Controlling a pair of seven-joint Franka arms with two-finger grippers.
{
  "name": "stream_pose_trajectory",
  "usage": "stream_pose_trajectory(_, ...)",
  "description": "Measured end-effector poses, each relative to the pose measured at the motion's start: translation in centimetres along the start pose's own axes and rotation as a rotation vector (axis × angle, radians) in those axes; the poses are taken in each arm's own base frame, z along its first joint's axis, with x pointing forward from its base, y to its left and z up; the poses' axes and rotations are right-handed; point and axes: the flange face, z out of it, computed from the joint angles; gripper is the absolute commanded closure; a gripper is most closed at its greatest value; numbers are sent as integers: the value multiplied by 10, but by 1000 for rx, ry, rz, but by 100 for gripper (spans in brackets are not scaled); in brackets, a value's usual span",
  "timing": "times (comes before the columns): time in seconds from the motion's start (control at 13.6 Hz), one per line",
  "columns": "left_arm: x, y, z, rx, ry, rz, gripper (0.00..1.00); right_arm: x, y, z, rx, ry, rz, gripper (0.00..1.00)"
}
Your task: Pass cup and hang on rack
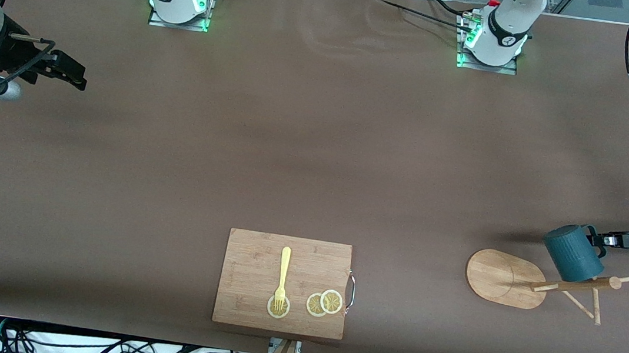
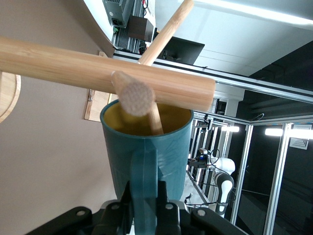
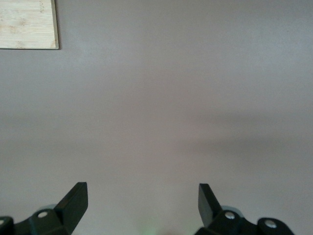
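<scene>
One cup point(image 1: 572, 252), one rack point(image 1: 507, 278), one cutting board point(image 1: 283, 283) and two grippers are on show; the cup is dark teal, ribbed outside and mustard-yellow inside, and it hangs in the air over the rack at the left arm's end of the tabletop point(image 1: 317, 153); the left gripper point(image 1: 603, 239) is clamped tight on the cup's handle, fingers closed around it, seen plainly in the left wrist view where the handle point(image 2: 145, 196) runs down between them; the rack's oval base point(image 2: 7, 93) sits flat on the tabletop while its pole point(image 1: 577, 284) and thin pegs appear slanted toward the left arm's end; four peg tips can be counted in the front view, though where they join the pole is hard to make out; in the left wrist view one peg's round end point(image 2: 137, 98) sits right at the cup's mouth, and whether it touches the rim cannot be told; the cup's base is hidden there by the gripper body.

On the cutting board, nearer the front camera at mid-table, lie one yellow fork point(image 1: 282, 276) and three lemon slices point(image 1: 324, 303), the fork's tines resting on one slice, two slices overlapping beside the board's metal handle point(image 1: 351, 290).

The right gripper point(image 1: 78, 79) waits over bare tabletop at the right arm's end, jaws spread wide and holding nothing; its wrist view shows only the two fingertips point(image 3: 73, 200) and a cut-off corner of the board point(image 3: 27, 23).
</scene>
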Motion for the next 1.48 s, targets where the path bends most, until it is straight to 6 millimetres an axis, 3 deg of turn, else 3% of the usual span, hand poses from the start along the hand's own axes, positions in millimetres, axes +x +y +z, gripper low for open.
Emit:
stream_pose_trajectory(0.15,1,-1,-5,-2,7,4,100,0,0,0,0,0,0,0)
stream_pose_trajectory(0.3,2,-4,-11,-5,16,5,91,0,0,0,0,0,0,0)
stream_pose_trajectory(0.37,2,-6,-14,-6,20,3,57,0,0,0,0,0,0,0)
stream_pose_trajectory(0.44,1,-7,-16,-8,23,3,1,0,0,0,0,0,0,0)
stream_pose_trajectory(1.03,-4,13,-36,65,-12,39,0,0,0,0,0,0,0,0)
stream_pose_trajectory(1.25,-13,47,-37,222,-103,75,0,0,0,0,0,0,0,0)
stream_pose_trajectory(1.48,-23,87,-21,416,-181,96,0,0,0,0,1,0,0,0)
